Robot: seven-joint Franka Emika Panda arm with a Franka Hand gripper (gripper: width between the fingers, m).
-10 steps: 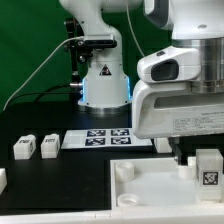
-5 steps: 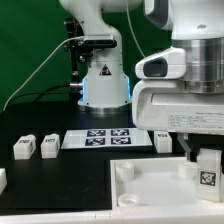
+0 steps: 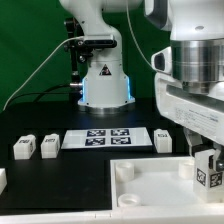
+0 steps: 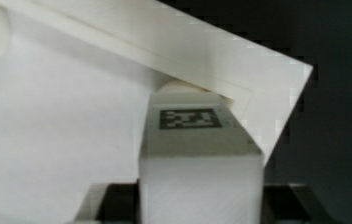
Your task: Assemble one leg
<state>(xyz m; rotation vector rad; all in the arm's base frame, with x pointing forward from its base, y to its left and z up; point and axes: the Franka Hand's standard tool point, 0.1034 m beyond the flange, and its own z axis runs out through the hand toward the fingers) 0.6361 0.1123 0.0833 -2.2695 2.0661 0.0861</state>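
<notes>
Gripper [image 3: 207, 166] clamps the leg [image 3: 208, 172] upright in the top's [image 3: 150, 190] corner at the exterior view's right; imo keep it vertical, turn to screw it in, then let go and regrip.

Marker board [image 3: 109, 138] lies flat at the black tabletop's [image 3: 40, 110] centre, green backdrop [image 3: 30, 40] (plain) at 12 o'clock.

White leg [image 3: 209, 171] with black-and-white square tag; white tabletop [image 3: 150, 195]; black table [image 3: 40, 185]; white marker board [image 3: 108, 138], black tags; green backdrop [image 3: 30, 40].
</notes>
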